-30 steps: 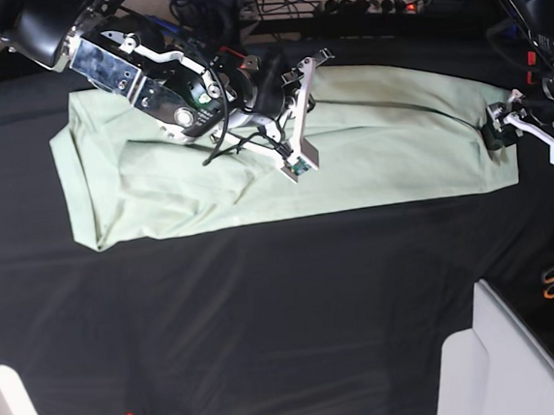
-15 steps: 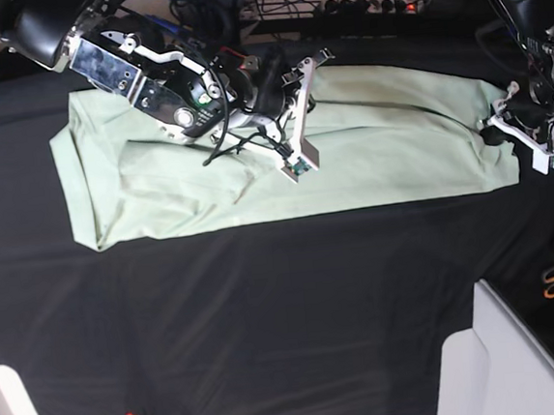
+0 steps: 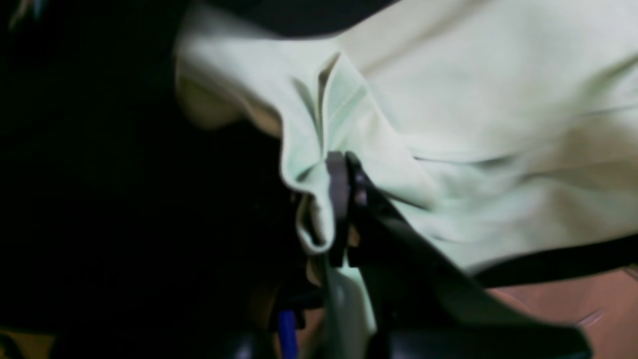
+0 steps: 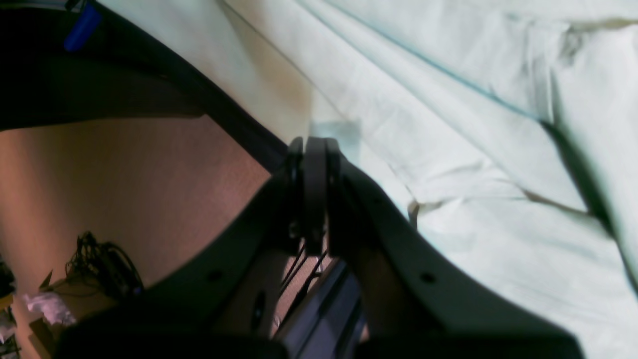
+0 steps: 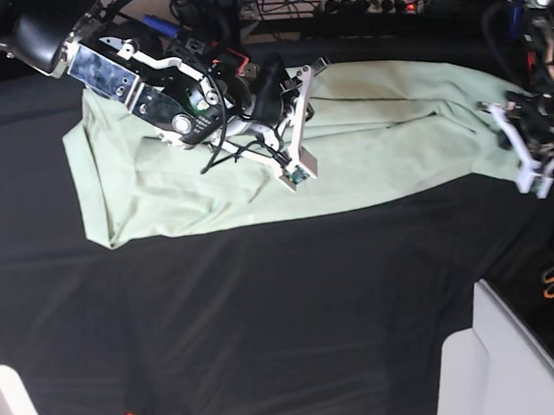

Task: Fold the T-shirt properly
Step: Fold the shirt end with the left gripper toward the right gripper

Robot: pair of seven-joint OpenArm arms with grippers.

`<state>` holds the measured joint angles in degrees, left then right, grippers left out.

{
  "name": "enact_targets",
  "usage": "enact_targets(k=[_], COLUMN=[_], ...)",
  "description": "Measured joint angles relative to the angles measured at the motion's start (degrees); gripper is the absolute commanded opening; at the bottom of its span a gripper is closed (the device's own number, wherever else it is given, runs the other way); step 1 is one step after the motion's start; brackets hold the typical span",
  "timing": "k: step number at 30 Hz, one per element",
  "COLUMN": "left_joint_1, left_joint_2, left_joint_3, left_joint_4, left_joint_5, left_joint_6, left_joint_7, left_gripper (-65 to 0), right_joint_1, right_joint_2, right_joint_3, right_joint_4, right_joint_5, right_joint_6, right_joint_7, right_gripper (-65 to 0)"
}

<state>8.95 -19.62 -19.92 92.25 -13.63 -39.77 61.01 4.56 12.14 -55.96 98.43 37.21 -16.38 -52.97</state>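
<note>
Pinching one T-shirt [image 5: 351,167], one left gripper [image 3: 339,209] holds its bunched edge. One right gripper [image 4: 314,194] has closed fingers.

You have a plain, pale mint-green cotton T-shirt [image 5: 351,167] across a plain black cloth table cover [image 5: 267,315] — and near the right edge, you can see scissors with orange handles [image 5: 553,282] — bright against that black.

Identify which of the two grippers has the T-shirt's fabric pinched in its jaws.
The left gripper, on the base view's right: T-shirt fabric bunches between its jaws, whereas the right gripper is shut above the shirt.
</note>
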Motion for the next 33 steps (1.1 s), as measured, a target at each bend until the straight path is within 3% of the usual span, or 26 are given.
enact_targets(k=[6, 11, 16, 22, 28, 33], left_joint_1=[-0.20, -0.76, -1.33, -2.05, -3.67, -3.91], left_joint_2=[3.02, 3.37, 3.23, 3.15, 3.37, 5.95], left_joint_3=[7.39, 16.09, 22.75, 27.58, 33.14, 37.09], left_joint_4=[2.49, 5.14, 6.14, 6.19, 6.21, 6.19], left_joint_5=[7.67, 10.36, 12.85, 13.22, 13.86, 20.35], left_joint_6=[-0.20, -0.17, -0.39, -0.39, -0.39, -0.39], left_joint_7=[0.26, 0.09, 0.31, 0.48, 0.07, 0.76], left_gripper=[-65.0, -65.0, -65.0, -65.0, -65.0, -65.0], right_joint_1=[-0.13, -0.20, -3.04, -4.87, -5.33, -5.51], right_joint_2=[0.00, 0.00, 0.04, -0.35, -0.13, -0.42], right_joint_3=[0.02, 0.55, 12.07, 19.69, 23.32, 25.05], right_joint_4=[0.00, 0.00, 0.02, 0.04, 0.02, 0.02], right_joint_5=[0.11, 0.17, 0.09, 0.33, 0.11, 0.33], right_joint_6=[0.00, -0.02, -0.20, -0.02, -0.09, -0.02], right_joint_7=[-0.22, -0.46, -0.07, 1.20, 3.43, 3.19], right_gripper=[-65.0, -65.0, -65.0, -65.0, -65.0, -65.0])
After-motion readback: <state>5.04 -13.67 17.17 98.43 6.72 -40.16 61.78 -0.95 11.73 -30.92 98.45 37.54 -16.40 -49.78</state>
